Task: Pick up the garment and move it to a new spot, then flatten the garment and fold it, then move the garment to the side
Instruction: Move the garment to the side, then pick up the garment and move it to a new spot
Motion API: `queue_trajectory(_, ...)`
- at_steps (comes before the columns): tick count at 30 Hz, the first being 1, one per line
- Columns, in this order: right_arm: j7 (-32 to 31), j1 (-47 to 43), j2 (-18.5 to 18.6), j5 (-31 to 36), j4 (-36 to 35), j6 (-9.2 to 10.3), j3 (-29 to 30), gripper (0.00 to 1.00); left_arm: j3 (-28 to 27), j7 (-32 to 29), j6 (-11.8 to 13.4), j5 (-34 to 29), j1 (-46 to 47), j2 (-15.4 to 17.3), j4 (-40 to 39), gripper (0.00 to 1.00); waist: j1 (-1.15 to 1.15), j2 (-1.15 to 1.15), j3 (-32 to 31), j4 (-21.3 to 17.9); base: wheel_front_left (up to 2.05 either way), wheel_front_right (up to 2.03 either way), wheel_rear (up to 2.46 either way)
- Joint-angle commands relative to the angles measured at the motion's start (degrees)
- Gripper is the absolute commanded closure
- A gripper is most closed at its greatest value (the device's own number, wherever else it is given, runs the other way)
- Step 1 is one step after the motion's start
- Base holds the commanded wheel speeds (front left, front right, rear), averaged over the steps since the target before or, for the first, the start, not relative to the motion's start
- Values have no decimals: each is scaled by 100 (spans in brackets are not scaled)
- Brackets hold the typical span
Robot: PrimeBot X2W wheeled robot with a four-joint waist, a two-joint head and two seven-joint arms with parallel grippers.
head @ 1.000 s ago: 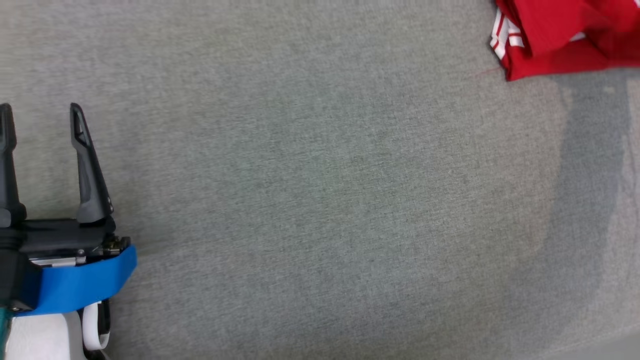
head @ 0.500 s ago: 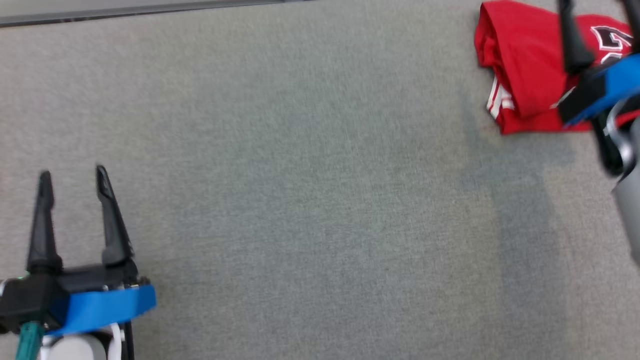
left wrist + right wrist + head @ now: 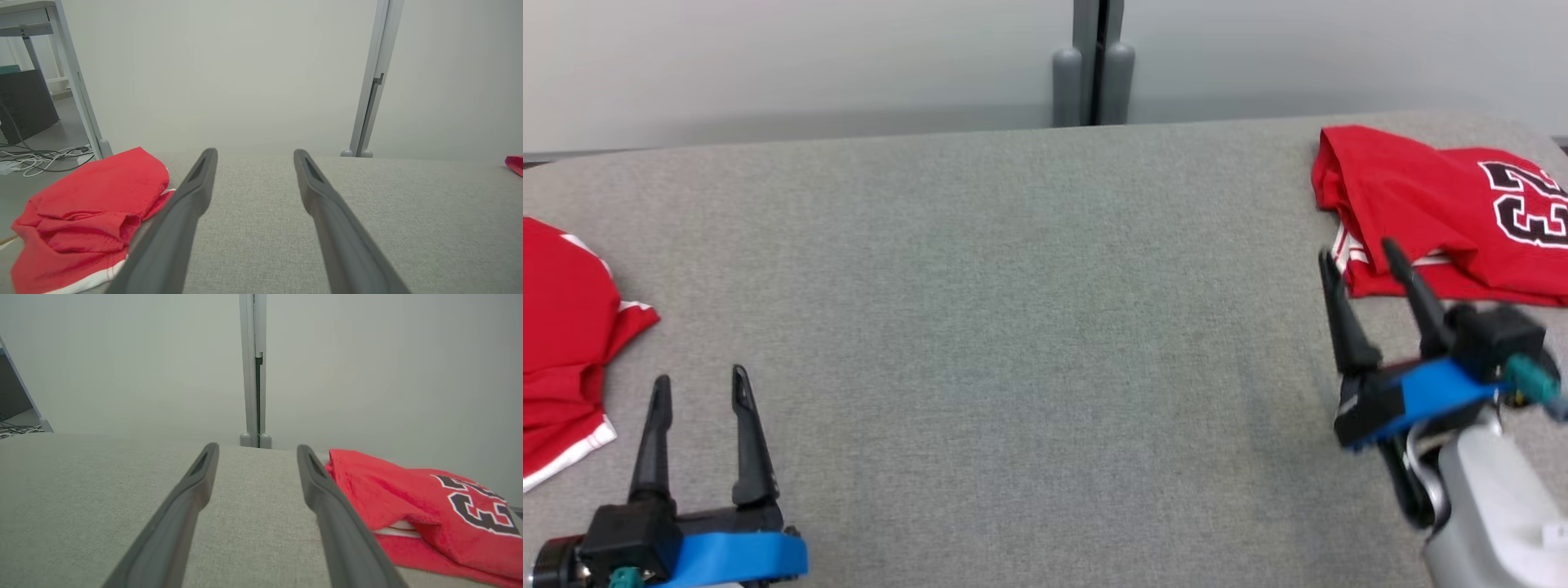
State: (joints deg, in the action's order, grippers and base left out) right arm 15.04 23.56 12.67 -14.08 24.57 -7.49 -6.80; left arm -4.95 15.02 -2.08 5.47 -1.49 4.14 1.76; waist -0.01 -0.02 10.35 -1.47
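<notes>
Left tool (image 3: 700,377) lower left, fingers upright and apart, empty, right tool (image 3: 1357,251) lower right, tilted left, apart, empty, tips near folded red jersey (image 3: 1413,196) at upper right of bench (image 3: 1029,327), black numerals 23

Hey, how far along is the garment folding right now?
Done: one jersey looks folded at the right side of the table. In hand: nothing; the left hand and right hand are open and empty. Left: the crumpled garment at the left edge is not yet picked up, flattened or folded.
</notes>
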Motion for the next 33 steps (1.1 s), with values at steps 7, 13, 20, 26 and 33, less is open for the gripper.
queue_trajectory(7, 21, -1167, -420, 103, -450, -2, 419, 0, -47, 17, -55, -25, -239, -17, 317, 0, 1, 2, -378, 97, 0, 0, 0)
queue_trajectory(13, 21, -1904, -691, 343, -699, -2, 739, 0, -54, 17, -130, -34, -427, 7, 573, 0, 1, 2, -709, 132, 0, 0, 0)
queue_trajectory(20, -130, -2453, -890, 533, -972, -2, 978, 0, 23, 17, -206, -17, -545, 55, 777, 0, 1, 2, -1023, 204, 0, 0, 0)
queue_trajectory(26, -340, -2693, -965, 610, -1260, -2, 996, 0, 42, 17, -235, 49, -611, 82, 860, 0, 1, 2, -1095, 213, 0, 0, 0)
queue_trajectory(33, -477, -2782, -977, 639, -1426, -2, 1016, 0, 72, 17, -209, 86, -587, 106, 923, 0, 1, 2, -1112, 209, 0, 0, 0)
